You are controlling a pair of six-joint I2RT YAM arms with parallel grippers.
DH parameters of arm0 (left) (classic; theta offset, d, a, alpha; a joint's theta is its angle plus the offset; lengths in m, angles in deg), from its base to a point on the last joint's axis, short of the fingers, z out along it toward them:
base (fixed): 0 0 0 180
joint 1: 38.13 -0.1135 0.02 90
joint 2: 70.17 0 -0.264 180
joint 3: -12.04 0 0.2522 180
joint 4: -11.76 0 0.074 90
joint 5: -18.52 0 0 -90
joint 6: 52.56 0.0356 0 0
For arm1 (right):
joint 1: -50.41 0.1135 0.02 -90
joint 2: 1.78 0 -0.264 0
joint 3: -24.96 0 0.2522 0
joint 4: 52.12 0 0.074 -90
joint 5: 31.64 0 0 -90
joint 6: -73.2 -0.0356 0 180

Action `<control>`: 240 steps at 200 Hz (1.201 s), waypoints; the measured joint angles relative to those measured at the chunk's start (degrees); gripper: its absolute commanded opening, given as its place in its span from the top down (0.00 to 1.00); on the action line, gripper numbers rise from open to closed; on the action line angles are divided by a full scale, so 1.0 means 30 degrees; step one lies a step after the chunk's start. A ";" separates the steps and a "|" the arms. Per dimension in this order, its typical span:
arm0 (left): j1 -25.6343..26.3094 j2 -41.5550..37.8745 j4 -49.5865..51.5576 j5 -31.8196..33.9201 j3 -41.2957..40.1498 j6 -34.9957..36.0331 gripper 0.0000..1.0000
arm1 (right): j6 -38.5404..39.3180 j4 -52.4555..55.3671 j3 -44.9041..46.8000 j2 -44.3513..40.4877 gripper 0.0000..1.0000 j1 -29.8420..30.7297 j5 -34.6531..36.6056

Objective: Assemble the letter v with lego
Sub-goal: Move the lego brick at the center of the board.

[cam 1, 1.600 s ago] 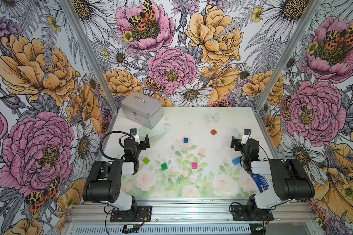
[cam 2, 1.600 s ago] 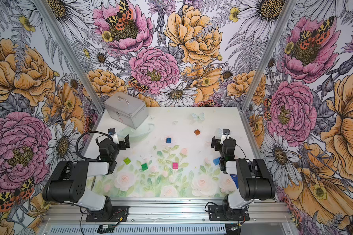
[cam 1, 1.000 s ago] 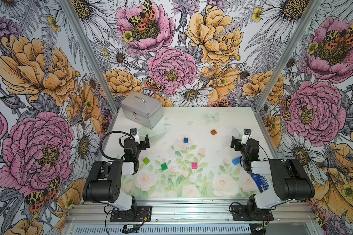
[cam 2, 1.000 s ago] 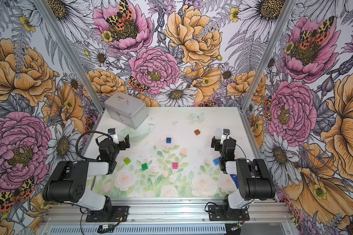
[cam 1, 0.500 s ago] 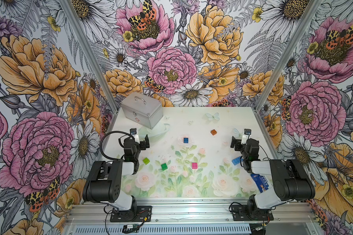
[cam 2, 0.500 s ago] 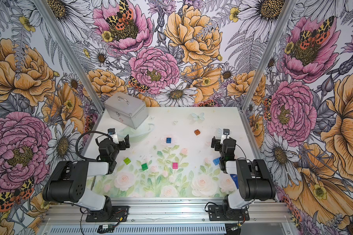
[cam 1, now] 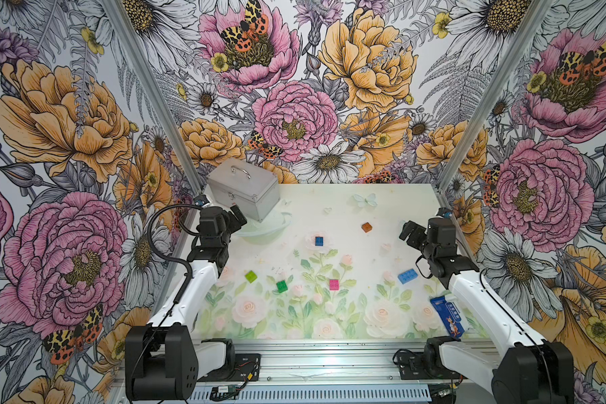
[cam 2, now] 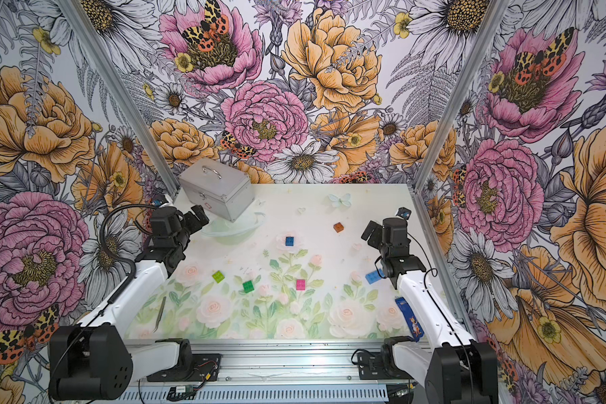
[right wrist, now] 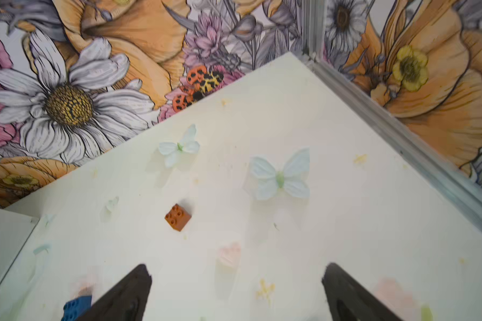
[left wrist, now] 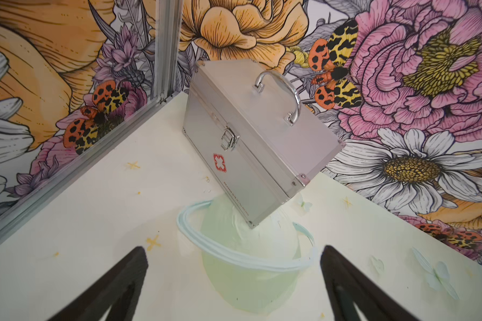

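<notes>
- Hanging wide open and empty, both claws are off the bricks: the left claw (left wrist: 231,250) faces the case (left wrist: 256,144), and the right claw (right wrist: 235,266) points toward the brown brick (right wrist: 178,217).
- No V exists yet (not one pair is joined). In a top view the dark blue brick (cam 1: 318,240), lime brick (cam 1: 251,276), green brick (cam 1: 282,286), pink brick (cam 1: 334,284) and light blue brick (cam 1: 408,276) all lie singly, apart, on the counter (cam 1: 399,203).
- Risk: the light blue brick lies just beside the right arm, so a careless swing could sweep it toward the edge or into the packet (cam 1: 450,316).
- Risk: the bricks are small and the counter looks smooth. A claw closing off-centre would likely push a brick away or twist it in the grip.
- Risk: pressing two bricks together needs the studs lined up. A skewed brick would probably skate off instead of seating, and an unbraced lower brick would slide.
- Risk: the left claw is near the case, so a wide turn could clip it.
- Risk: the tweezers (cam 2: 161,314) lie by the left arm and could be dragged along.
- Containers: the case is shut with its latch down, so its contents are hidden. No brick rests on it or in it. I cannot tell whether the packet is sealed.
</notes>
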 measured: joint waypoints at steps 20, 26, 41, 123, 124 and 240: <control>0.1727 0.0044 0.2011 -0.0714 -0.0401 -0.0146 0.01 | -0.1413 0.2550 0.1304 0.0022 0.05 0.1027 -0.0058; 0.2244 0.0044 0.2404 -0.0954 -0.0437 -0.0138 0.01 | -0.1756 0.3147 0.1625 0.0022 0.07 0.1129 -0.0044; 0.3497 0.0044 0.3038 -0.1559 -0.0423 -0.0138 0.01 | -0.2659 0.4364 0.2142 0.0022 0.11 0.1166 0.0117; 0.8990 0.6798 0.4524 -0.1814 0.5523 0.0080 0.02 | -0.4590 0.5661 0.1596 0.2550 0.34 0.1107 0.0590; 0.9034 0.6892 0.4546 -0.1814 0.5625 0.0080 0.02 | -0.4612 0.5646 0.1574 0.2565 0.35 0.1100 0.0583; 1.1482 1.7675 0.8531 -0.1115 1.5110 -0.0787 0.16 | -0.4881 0.4095 0.1035 0.5260 0.39 0.0364 -0.0342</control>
